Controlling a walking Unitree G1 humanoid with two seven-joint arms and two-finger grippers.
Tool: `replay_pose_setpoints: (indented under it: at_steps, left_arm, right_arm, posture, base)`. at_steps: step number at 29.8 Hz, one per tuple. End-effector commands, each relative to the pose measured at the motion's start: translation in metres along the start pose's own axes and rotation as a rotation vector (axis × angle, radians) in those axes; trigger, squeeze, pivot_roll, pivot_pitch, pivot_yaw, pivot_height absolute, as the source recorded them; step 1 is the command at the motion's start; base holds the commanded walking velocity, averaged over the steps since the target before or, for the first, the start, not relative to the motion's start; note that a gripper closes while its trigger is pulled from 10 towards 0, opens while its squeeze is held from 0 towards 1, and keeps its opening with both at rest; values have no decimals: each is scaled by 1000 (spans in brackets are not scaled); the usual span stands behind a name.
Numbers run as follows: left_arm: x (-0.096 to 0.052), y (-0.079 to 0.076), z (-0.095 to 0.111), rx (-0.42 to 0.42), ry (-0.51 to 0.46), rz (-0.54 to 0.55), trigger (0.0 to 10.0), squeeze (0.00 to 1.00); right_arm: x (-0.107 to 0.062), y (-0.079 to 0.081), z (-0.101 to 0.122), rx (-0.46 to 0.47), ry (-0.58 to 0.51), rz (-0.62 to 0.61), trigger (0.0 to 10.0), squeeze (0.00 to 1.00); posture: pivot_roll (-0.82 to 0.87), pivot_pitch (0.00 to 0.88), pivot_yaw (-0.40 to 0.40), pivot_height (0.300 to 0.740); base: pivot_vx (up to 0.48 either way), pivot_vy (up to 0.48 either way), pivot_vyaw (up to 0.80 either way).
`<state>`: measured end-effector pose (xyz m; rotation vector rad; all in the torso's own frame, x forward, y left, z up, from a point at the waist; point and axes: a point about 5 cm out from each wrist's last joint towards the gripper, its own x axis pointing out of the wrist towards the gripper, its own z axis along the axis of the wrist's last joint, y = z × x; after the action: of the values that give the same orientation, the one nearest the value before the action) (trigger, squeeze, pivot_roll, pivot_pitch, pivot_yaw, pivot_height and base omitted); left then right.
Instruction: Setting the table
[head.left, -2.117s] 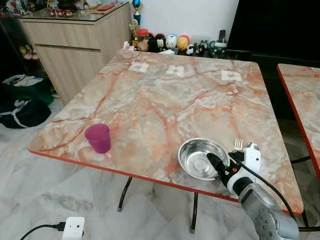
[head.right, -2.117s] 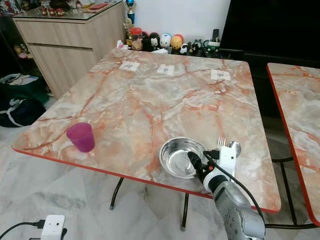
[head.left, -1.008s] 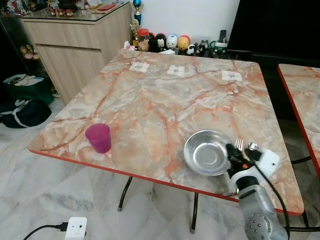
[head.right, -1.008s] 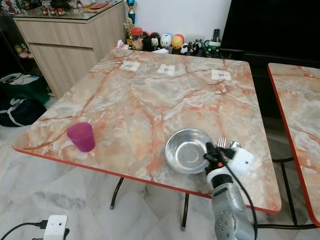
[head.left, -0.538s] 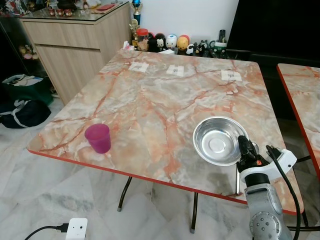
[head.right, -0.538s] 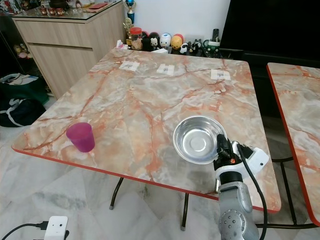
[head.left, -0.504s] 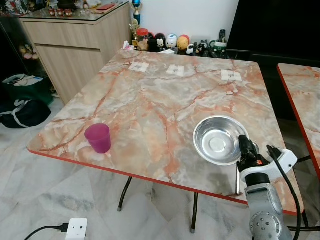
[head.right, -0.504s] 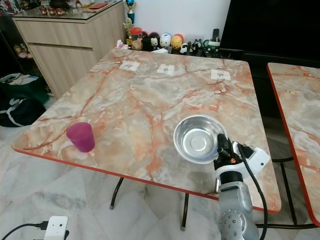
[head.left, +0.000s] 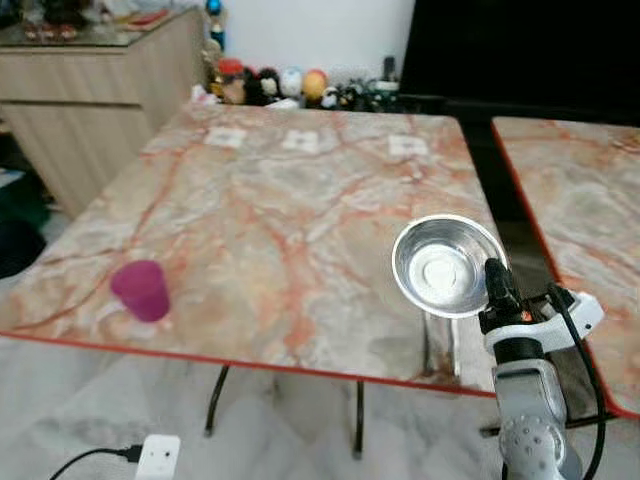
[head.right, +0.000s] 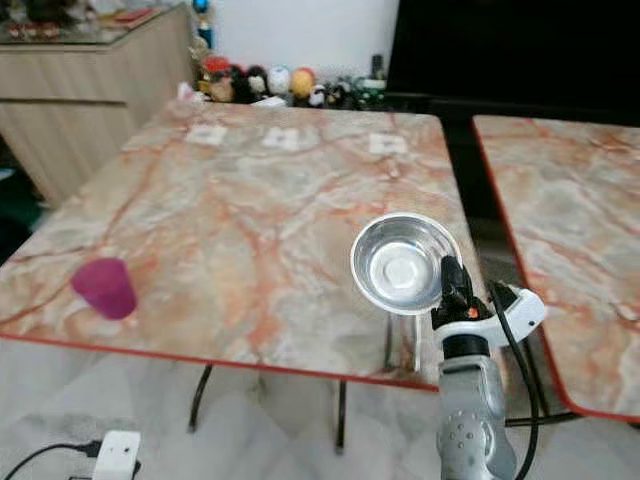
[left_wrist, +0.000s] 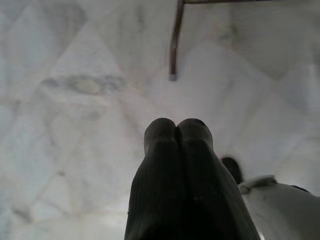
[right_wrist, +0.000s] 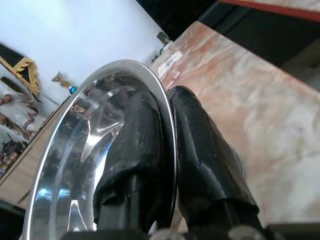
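My right gripper is shut on the near rim of a shiny steel bowl. It holds the bowl raised and tilted above the front right part of the marble table. In the right wrist view the bowl's rim is pinched between the two black fingers. Pale cutlery, blurred, lies on the table below the bowl. A purple cup stands near the table's front left edge. My left gripper hangs shut over the floor.
A second marble table stands close on the right across a narrow gap. Small figurines line the far edge, and white cards lie near them. A wooden sideboard is at far left. The white piece with a cable is part of my left arm, above the floor.
The bowl went from resting on the table to being lifted and tilted up in my right gripper. The head view has swung right, so more of the second table shows.
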<state>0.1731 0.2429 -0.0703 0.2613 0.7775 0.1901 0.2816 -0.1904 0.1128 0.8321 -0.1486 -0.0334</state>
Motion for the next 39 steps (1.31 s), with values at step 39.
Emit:
replay_pose_setpoints:
  at_steps: [39]
  left_arm:
    - [-1,5,-6,16,31,20,10000,0]
  right_arm:
    - [3,14,-4,4,-7,42,10000,0]
  posture:
    - [5,0,-20,740]
  base:
    - [0,-480,-133]
